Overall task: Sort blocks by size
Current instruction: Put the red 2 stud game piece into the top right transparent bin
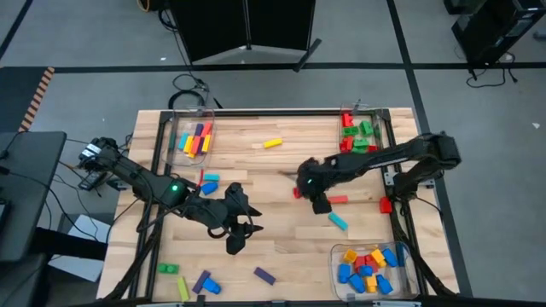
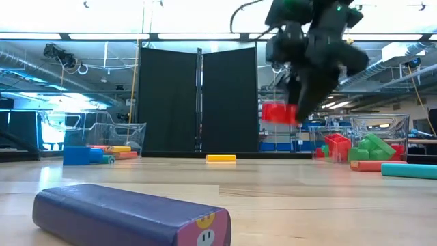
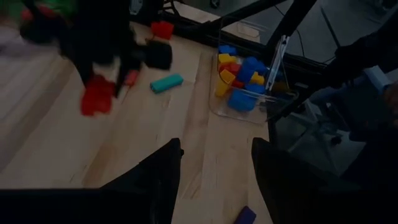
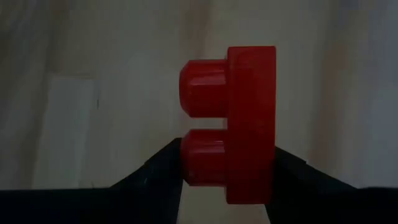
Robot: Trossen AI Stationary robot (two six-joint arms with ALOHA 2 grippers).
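Note:
My right gripper hangs over the middle of the table, shut on a small red block with two studs. The same red block shows well above the tabletop in the low view. My left gripper is open with nothing between its fingers, hovering left of the middle. Loose blocks lie flat on the table: a yellow one, blue ones, a red bar, a teal one and a purple one. My right gripper pinches the red block between its two fingers, one on the lower stud, the other on the flat underside. The fingers come steeply from above. The block is lifted clear of the table, turned with its studs to one side.
Three clear bins stand on the table: far left with long bars, far right with green and red blocks, near right with blue, yellow and red ones. More blocks lie at the near left. A red block lies at the right edge.

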